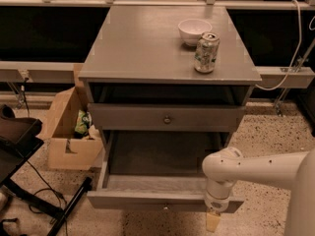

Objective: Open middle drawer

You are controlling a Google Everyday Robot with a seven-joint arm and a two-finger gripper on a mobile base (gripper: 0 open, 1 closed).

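Note:
The middle drawer [133,118] is a grey flat front with one small round knob [167,119] at its centre, and it sticks partly out of the grey cabinet [147,48]. Above it is a dark open slot [162,93]. Below it the bottom drawer [147,199] is pulled far out and its box looks empty. My gripper [212,221] hangs from the white arm [256,168] at the lower right. It is just in front of the right end of the bottom drawer's front, well below and right of the middle drawer's knob.
A white bowl [194,31] and a drink can [206,52] stand on the cabinet top at the right. A cardboard box [71,132] with packets sits on the floor to the left. A dark chair [17,141] and cables lie at the lower left.

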